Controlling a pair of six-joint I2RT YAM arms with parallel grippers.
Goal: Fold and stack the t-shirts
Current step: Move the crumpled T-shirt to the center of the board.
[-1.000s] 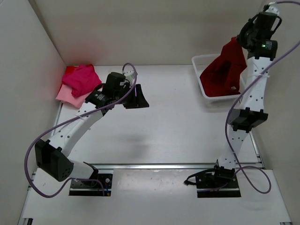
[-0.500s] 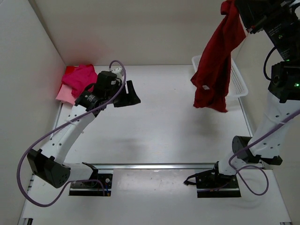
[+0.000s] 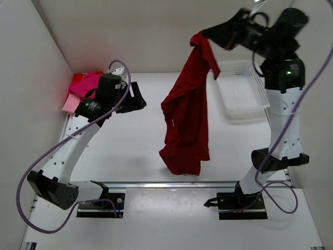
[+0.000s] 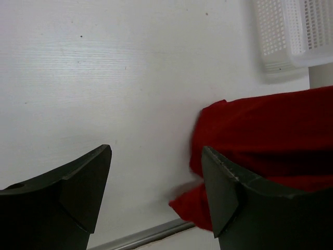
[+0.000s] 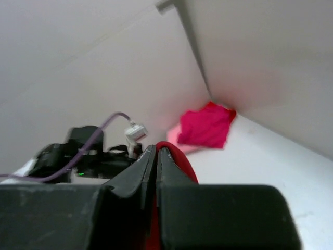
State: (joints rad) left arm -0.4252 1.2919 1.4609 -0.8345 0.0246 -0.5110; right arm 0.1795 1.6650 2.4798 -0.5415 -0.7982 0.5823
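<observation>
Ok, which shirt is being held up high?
The dark red t-shirt, dangling from the right gripper. The hot pink shirt and pale pink shirt lie piled in the far left corner.

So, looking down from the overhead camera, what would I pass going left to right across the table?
A pile of pink t-shirts in the far-left corner → left gripper, open and empty → dark red t-shirt hanging from the right gripper → white mesh basket.
</observation>
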